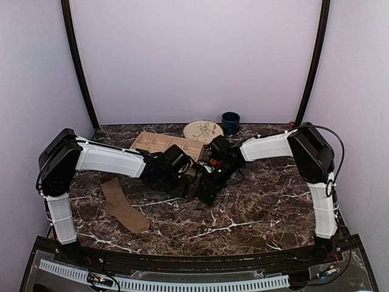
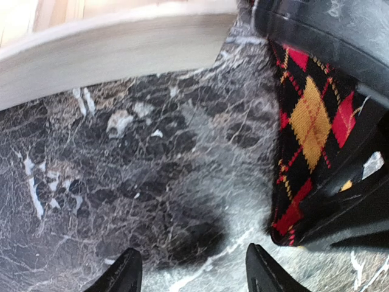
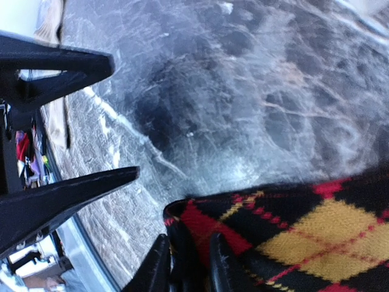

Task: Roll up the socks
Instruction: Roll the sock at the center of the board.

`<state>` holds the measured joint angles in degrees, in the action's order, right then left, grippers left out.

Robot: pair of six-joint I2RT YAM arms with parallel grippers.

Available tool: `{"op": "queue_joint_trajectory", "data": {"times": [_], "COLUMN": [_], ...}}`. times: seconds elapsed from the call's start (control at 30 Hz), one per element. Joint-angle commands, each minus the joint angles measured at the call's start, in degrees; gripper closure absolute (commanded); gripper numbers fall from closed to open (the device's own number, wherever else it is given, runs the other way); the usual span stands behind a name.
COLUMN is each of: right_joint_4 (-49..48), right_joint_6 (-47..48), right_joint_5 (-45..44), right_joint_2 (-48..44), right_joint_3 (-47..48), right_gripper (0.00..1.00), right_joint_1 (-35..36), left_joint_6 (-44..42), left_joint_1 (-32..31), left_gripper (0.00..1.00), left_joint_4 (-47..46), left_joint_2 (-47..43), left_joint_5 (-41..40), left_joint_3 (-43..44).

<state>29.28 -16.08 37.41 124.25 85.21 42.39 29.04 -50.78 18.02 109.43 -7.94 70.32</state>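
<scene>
Sock point(image 3: 292, 243): soft, light, floppy; take the edge.
Right gripper point(image 3: 189, 243): letting go of that edge.
Left gripper point(image 2: 193, 250): released, empty.

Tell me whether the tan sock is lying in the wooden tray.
No. The tan sock lies flat on the marble table, toward its left side, apart from the wooden tray farther back.

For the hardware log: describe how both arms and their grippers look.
The left arm and right arm both have white shell-covered links between bulky black joint housings. A thin black cable loops beside the right arm's elbow. The left gripper and right gripper have slim, black, tapering fingers. No markings are legible.
</scene>
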Motion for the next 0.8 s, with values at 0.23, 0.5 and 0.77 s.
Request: {"op": "queue_joint_trajectory", "data": {"times": [0.23,0.5,0.77], "right_joint_4": [-1.0,-1.2,-2.8], "right_joint_6": [1.4,2.3,2.5], "right_joint_5": [-4.7,-4.4,-9.3], "right_joint_2": [-3.8,-5.8,-8.4], "right_joint_3": [-0.9,-0.8,-2.5], "right_gripper": [0.65,0.63,0.63], "right_joint_1": [-1.2,-2.0,-3.3], "left_joint_6": [2.8,4.0,3.7], "left_joint_1": [0.2,0.2,0.2], "left_gripper": [0.38,0.38,0.39], "left_joint_4": [-2.4,-3.0,-3.0], "left_joint_2": [-1.7,-3.3,-3.5], "left_joint_5": [1.2,-0.5,-0.6], "left_joint_3": [-0.7,-1.9,-1.4]}}
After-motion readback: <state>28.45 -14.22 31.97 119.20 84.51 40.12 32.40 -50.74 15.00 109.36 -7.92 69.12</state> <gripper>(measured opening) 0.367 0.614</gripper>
